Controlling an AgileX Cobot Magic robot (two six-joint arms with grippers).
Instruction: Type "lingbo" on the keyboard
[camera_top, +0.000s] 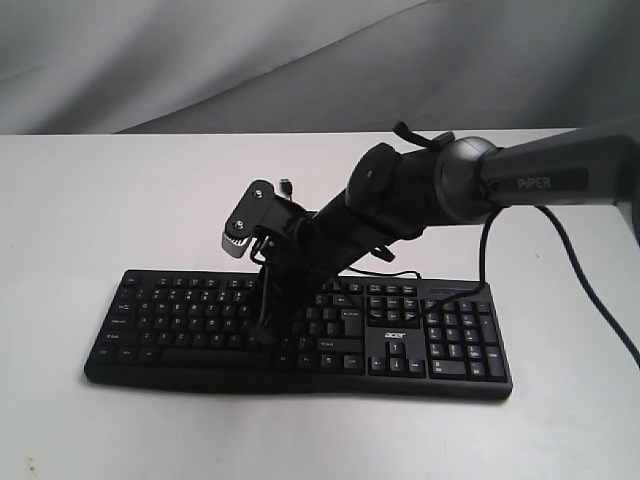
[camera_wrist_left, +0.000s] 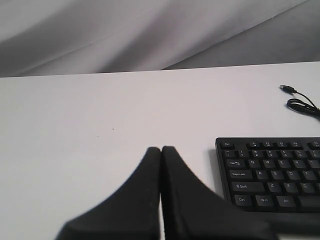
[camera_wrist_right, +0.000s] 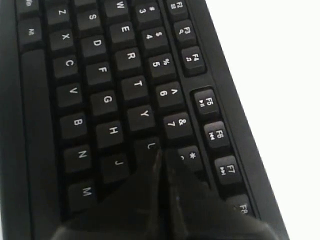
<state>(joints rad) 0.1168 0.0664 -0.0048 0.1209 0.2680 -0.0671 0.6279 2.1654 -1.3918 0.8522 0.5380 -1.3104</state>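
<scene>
The black keyboard (camera_top: 180, 310) lies flat on the white table, number pad to the right. My right gripper (camera_top: 268, 335) reaches across from the right and points steeply down at the middle of the letter keys. In the right wrist view this gripper (camera_wrist_right: 162, 152) is shut, its tips just past the U key (camera_wrist_right: 147, 147) and beside the 8 key (camera_wrist_right: 189, 156); the key under the tips is hidden. Whether they touch it I cannot tell. My left gripper (camera_wrist_left: 161, 149) is shut on nothing, above bare table beside the keyboard's (camera_wrist_left: 275, 175) Esc end. The exterior view does not show it.
The keyboard's thin black USB cable (camera_wrist_left: 300, 102) lies loose on the table behind the keyboard, its plug (camera_wrist_left: 286, 88) free. The right arm's own cable (camera_top: 590, 290) hangs down at the right. Grey cloth (camera_top: 300, 60) forms the backdrop beyond the table's far edge.
</scene>
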